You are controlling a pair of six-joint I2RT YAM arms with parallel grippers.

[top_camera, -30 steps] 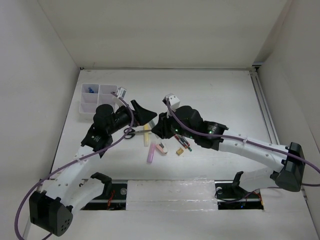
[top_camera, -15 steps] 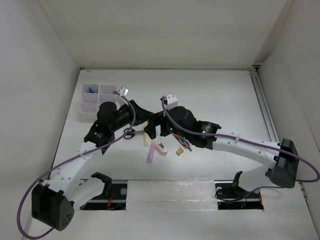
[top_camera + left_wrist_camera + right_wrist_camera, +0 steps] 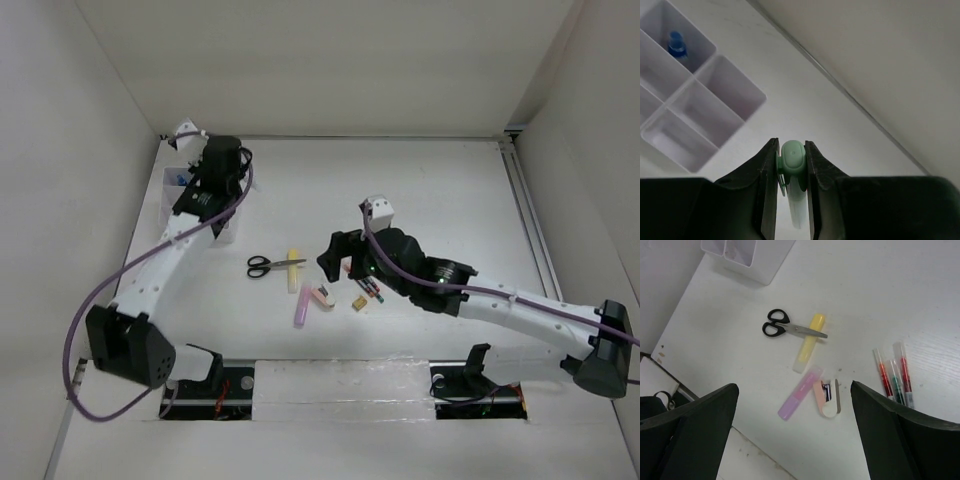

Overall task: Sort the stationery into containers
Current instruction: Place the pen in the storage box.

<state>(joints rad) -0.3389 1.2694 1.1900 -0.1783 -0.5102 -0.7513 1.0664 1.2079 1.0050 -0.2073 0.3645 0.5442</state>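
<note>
Green highlighter (image 3: 792,162) clamped tight in left gripper (image 3: 791,147), organizer box (image 3: 693,79) up-left of it. Right gripper (image 3: 336,260) spread wide; scissors (image 3: 790,328), yellow highlighter (image 3: 809,342), pink highlighter (image 3: 800,400) under it.

Scissors (image 3: 792,329) lie across a highlighter (image 3: 807,347), left of pens (image 3: 893,375).

White translucent organizer box (image 3: 694,80), square compartments; blue-capped bottle (image 3: 676,44) lies in a corner one. Green highlighter (image 3: 792,162) pinched betw. left gripper (image 3: 791,150) fingers, near box. Well apart from box: black-handled scissors (image 3: 790,329), closed, blades across yellow highlighter (image 3: 809,345); pink highlighter (image 3: 800,394) w/ pink-and-white stapler (image 3: 828,398) just beside; 3 pens (image 3: 894,375) side by side, two red, one green; tan block (image 3: 358,303) near pens.
</note>
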